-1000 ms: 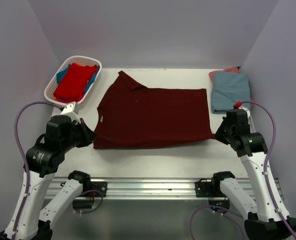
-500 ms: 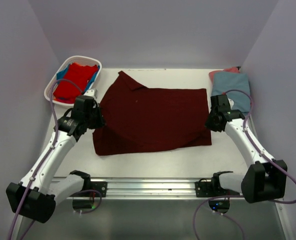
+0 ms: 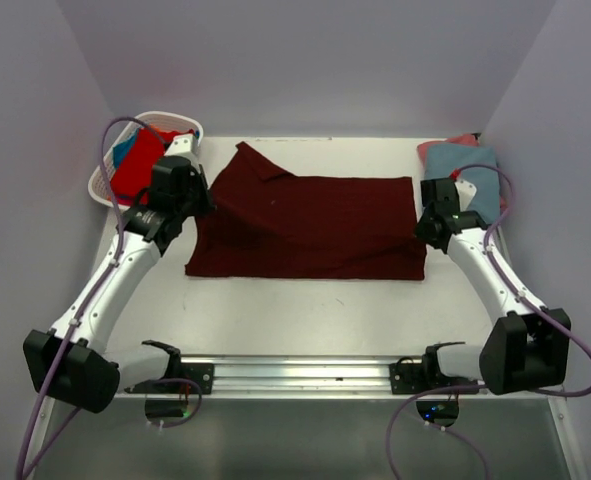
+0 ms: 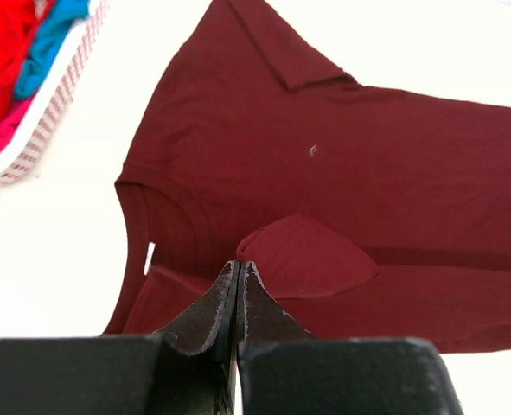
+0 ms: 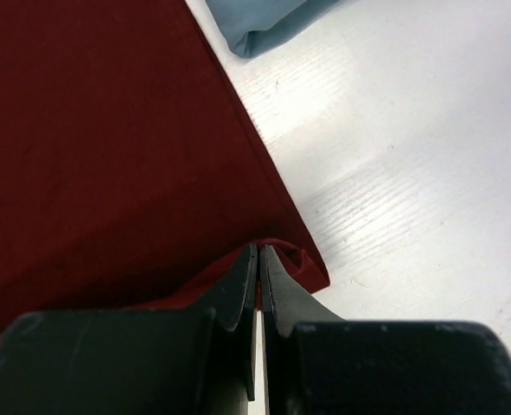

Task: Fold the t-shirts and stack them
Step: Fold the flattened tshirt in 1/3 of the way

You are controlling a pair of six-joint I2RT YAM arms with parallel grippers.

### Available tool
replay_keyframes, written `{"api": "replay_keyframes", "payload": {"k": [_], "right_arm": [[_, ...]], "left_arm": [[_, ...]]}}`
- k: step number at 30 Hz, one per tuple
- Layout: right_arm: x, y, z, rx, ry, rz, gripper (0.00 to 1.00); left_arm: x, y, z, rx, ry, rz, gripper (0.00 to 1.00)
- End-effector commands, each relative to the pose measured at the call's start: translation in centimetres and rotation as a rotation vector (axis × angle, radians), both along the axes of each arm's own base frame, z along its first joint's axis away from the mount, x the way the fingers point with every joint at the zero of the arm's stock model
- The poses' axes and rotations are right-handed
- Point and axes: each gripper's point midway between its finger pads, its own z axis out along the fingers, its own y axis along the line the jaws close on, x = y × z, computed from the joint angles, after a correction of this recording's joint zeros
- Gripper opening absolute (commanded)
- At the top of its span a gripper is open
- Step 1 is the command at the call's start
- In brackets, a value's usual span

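White table (image 3: 295, 300) beneath maroon t-shirt (image 3: 315, 225), its edges inside left pincer (image 4: 239, 272) and right pincer (image 5: 259, 255) (both clamped).

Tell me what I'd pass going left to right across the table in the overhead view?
A white basket holding shirts → left gripper → dark maroon t-shirt → right gripper → folded grey-blue t-shirt.

bright, even light; soft shadows

Pink shirt (image 3: 453, 142) mostly hidden under grey-blue shirt (image 3: 453, 160) — basket (image 3: 95, 186) corner behind left arm (image 3: 125, 265).
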Motion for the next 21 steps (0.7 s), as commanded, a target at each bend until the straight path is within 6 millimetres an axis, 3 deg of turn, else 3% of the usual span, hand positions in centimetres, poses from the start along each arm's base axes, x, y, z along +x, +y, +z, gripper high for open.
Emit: {"api": "replay_keyframes", "payload": {"k": [1, 6, 10, 13, 21], "right_arm": [[1.4, -0.5, -1.3, -0.017, -0.001, -0.048, 0.0], [2.4, 0.3, -5.0, 0.009, 0.068, -0.037, 0.0], [2.6, 0.8, -8.6, 0.022, 0.153, -0.033, 0.0], [2.6, 0.9, -10.1, 0.025, 0.179, -0.033, 0.0], [2.8, 0.8, -11.3, 0.016, 0.199, -0.046, 0.0]], "left_arm": [[2.4, -0.6, -2.3, 0.039, 0.025, -0.019, 0.0], [3.2, -1.2, -8.2, 0.061, 0.165, -0.028, 0.0], [4.0, -1.5, -9.3, 0.06, 0.203, -0.026, 0.0], [4.7, -1.3, -9.4, 0.068, 0.186, -0.004, 0.0], [6.1, -1.3, -12.2, 0.08, 0.239, 0.035, 0.0]]}}
